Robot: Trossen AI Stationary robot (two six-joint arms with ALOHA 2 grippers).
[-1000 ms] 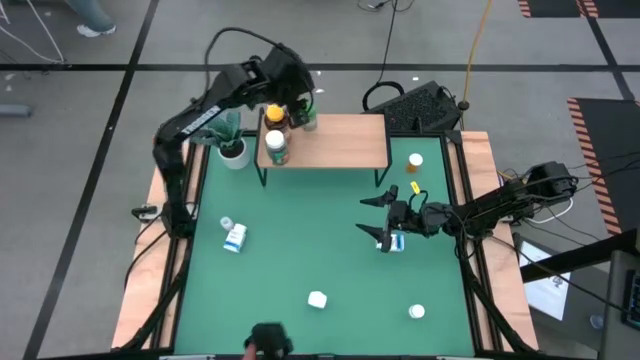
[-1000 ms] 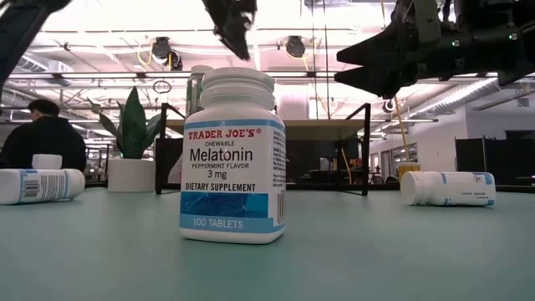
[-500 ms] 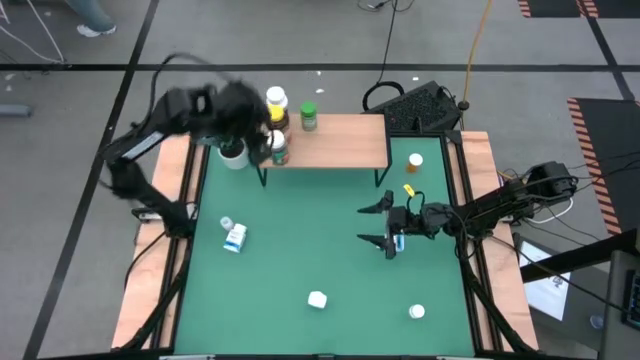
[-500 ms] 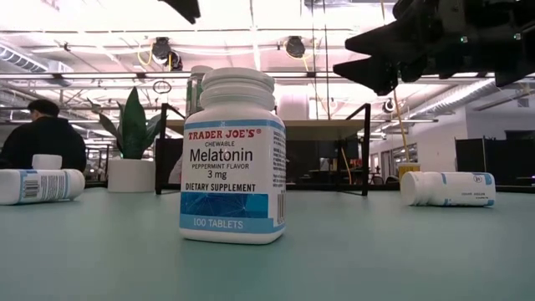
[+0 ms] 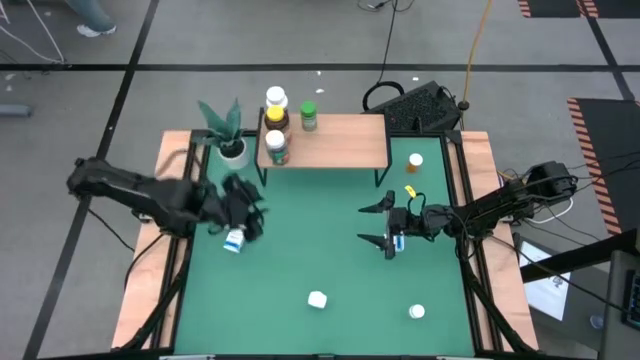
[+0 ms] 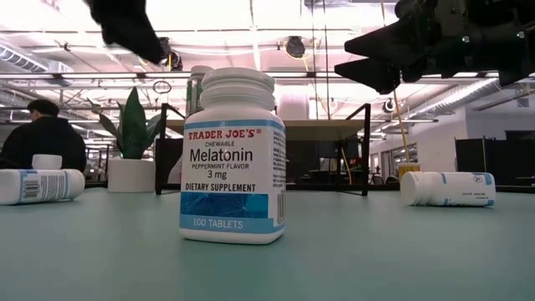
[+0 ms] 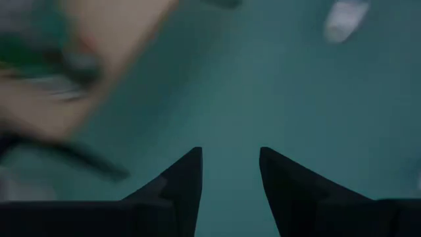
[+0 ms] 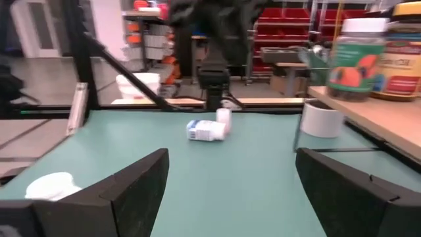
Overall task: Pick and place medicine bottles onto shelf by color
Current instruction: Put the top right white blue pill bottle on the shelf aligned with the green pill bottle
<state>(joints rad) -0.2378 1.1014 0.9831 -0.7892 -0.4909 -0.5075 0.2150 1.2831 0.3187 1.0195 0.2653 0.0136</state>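
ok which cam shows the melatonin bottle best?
Low view: the melatonin bottle stands upright, close, label readable. High view shows only its white cap from above. Right wrist may catch it blurred at the edge; left wrist doesn't.

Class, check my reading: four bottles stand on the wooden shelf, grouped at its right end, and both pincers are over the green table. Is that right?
Not quite. The high view shows the four bottles grouped at the left end of the shelf, near the plant, not the right. The rest holds: the left pincer and right pincer are both over the green table.

Bright ceiling lights (image 6: 251,33) glare in low view; left wrist view motion-blurred.
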